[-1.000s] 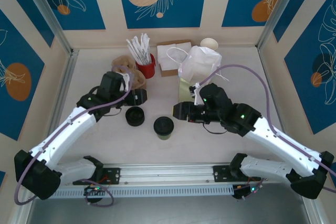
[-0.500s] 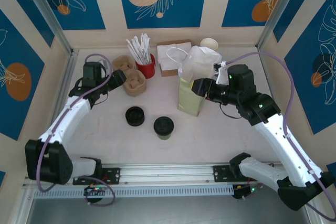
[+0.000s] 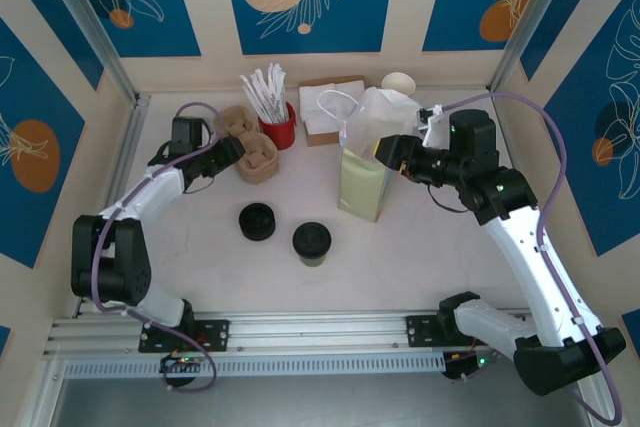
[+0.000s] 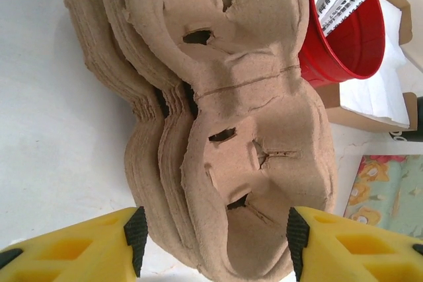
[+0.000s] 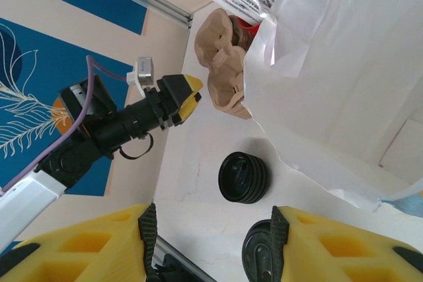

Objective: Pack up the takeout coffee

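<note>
At 6 o'clock on the table (image 3: 200,267) the coffee (image 3: 312,243) sits lidded but unpacked, spare lid (image 3: 257,221) at its 10, bag (image 3: 362,185) upright at its 1 with right gripper (image 3: 387,151) open at the rim, left gripper (image 3: 234,150) open astride trays (image 3: 258,160) at 11, so pick-and-bag all remains.

Overhead view down on table (image 3: 400,257); left wrist close, right wrist farther, both toward pulp trays (image 4: 225,130).

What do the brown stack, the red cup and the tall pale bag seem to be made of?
The brown stack looks like moulded paper pulp: matte, fibrous, with ragged holes and layered edges. The red cup seems smooth plastic, given its sheen. The tall pale bag is probably thin plastic: partly see-through, with soft crumples.
</note>
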